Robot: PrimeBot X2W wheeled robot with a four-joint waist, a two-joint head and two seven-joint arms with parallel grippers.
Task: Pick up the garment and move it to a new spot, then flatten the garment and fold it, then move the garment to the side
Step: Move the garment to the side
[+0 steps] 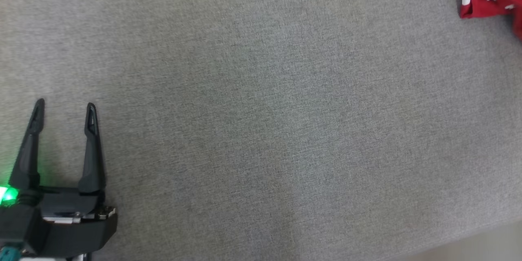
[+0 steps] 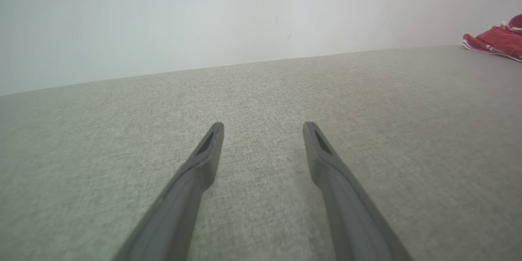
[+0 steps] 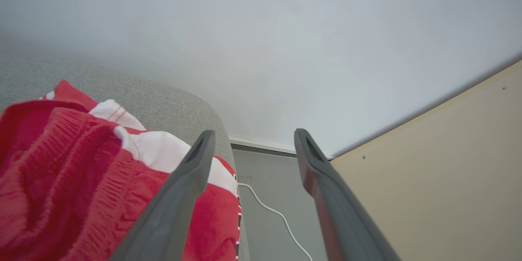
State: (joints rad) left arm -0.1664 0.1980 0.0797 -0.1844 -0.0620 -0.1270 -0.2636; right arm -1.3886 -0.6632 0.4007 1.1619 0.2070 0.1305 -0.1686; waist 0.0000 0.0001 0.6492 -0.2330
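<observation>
You'll see both pairs of jaws spread apart: your left gripper [image 1: 65, 104] above coarse grey woven upholstery [image 1: 265, 110], your right gripper [image 3: 255, 131] near the crumpled, ribbed red-and-white garment [image 3: 61, 163].

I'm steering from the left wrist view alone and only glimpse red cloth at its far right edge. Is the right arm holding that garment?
Observer: No. In the right wrist view the right arm's jaws stand apart with nothing between them. The garment lies to their left on the grey cushion.
Operator: How close to the cushion's end is it?
Observer: Right at it. The cloth reaches the rounded end, with floor and a white cable beyond.
Operator: Does it look flat?
Observer: No, it is bunched up: a ribbed red band and white panels lie rumpled together.
</observation>
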